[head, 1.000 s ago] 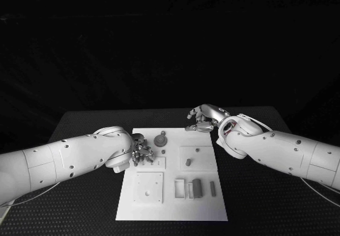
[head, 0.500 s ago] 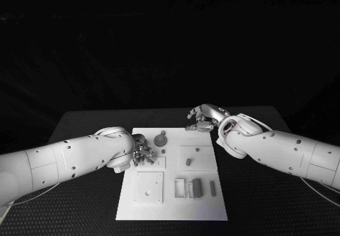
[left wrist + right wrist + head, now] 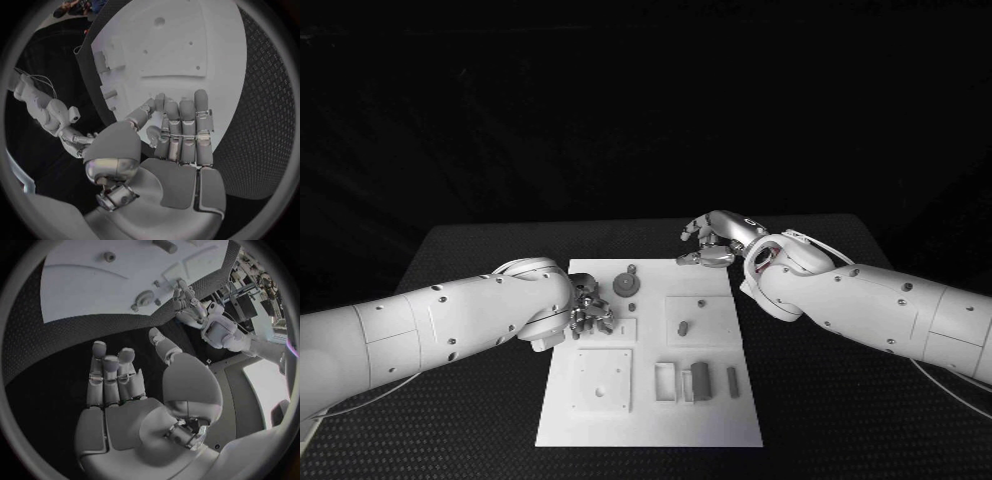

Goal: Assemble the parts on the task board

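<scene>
- Two hands hang over the far half of the table (image 3: pixel 473 250); the board (image 3: pixel 718 400) lies lengthwise in the middle.
- Left hand (image 3: pixel 589 312) sits at the board's left edge, fingers bent down beside a small square plate (image 3: pixel 620 330). From the head view I cannot tell whether anything is in them.
- Its wrist view shows more: the left fingers (image 3: pixel 184 130) lie side by side, nearly straight, thumb tip against the index finger, nothing held, above the board (image 3: pixel 187 40).
- Right hand (image 3: pixel 711 243) hovers at the board's far right corner, fingers curled loosely.
- Its wrist view shows the palm bare, fingers (image 3: pixel 109 372) apart and holding nothing, over black table just off the board's edge.
- Parts on the board: a round gear (image 3: pixel 629 286) near the far end, a peg (image 3: pixel 684 328) standing in a square plate at the middle, upright blocks (image 3: pixel 700 380) nearer the robot.
</scene>
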